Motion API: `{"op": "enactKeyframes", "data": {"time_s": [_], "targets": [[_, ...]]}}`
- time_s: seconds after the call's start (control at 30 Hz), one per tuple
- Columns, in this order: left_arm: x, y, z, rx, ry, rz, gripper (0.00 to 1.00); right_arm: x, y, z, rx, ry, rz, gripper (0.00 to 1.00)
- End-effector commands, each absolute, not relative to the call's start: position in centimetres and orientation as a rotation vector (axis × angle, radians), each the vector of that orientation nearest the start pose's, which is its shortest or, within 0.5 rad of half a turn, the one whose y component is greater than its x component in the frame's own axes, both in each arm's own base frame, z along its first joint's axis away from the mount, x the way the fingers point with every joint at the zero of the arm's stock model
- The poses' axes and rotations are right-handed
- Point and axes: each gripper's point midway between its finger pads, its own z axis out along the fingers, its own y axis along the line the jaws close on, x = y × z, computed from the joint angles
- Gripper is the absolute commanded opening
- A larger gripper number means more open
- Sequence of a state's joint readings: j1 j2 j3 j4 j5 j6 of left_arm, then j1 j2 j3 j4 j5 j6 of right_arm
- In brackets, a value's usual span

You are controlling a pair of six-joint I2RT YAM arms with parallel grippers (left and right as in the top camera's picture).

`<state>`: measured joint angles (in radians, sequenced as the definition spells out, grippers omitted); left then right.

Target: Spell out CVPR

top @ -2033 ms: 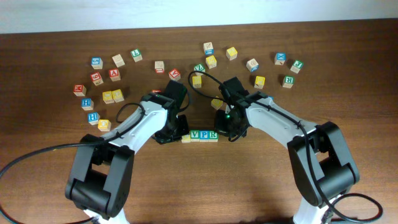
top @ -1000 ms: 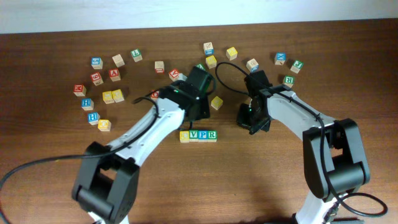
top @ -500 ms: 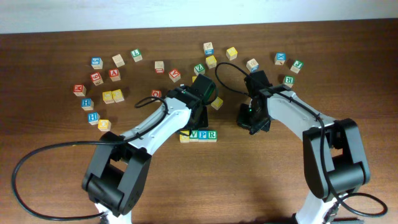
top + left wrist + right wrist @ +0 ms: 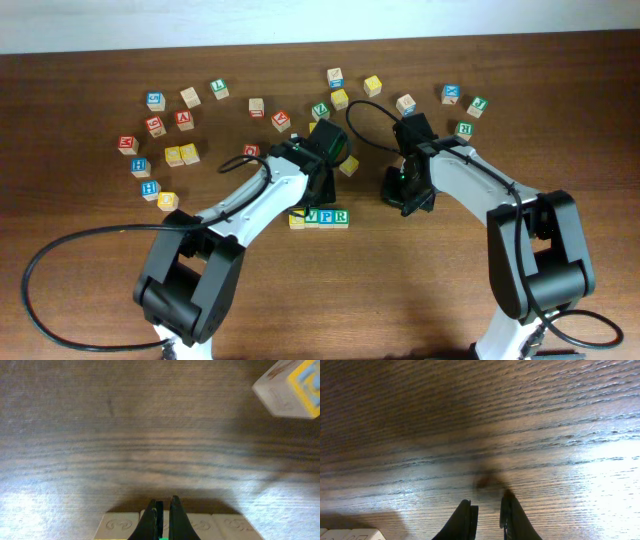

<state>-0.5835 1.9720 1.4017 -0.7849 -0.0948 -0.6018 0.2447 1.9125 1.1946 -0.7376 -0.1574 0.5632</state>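
The four cubes stand in a row at the table's middle: yellow C, green V, blue P, green R. The C cube sits a touch lower than the other three. My left gripper is shut and empty, with its tips just behind the row over the V cube. The left wrist view shows its fingers above the cubes' carved back faces. My right gripper rests on bare wood to the right of the row. Its fingers are nearly together and hold nothing.
Loose letter cubes lie scattered along the back: a cluster at the left, several near the middle, and more at the right. A yellow cube lies next to the left wrist and shows in the left wrist view.
My left gripper moved from the row's left end round to behind it, then settled over the V cube. My right gripper drew away from the R end to the right.
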Motion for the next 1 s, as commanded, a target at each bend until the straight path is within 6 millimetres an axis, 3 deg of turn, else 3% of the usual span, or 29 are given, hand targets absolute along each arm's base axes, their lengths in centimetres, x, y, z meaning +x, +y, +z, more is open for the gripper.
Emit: {"op": "enactKeyframes", "data": {"time_s": [0.0, 0.97], "targets": [[34.5, -21.0, 2.8, -0.018, 2.951, -0.020, 0.00, 34.2, 10.8, 0.1, 0.472, 3.055, 0.257, 0.11], [32.9, -20.6, 2.5, -0.011, 3.022, -0.012, 0.00, 34.3, 10.9, 0.1, 0.471, 3.051, 0.259, 0.11]]}}
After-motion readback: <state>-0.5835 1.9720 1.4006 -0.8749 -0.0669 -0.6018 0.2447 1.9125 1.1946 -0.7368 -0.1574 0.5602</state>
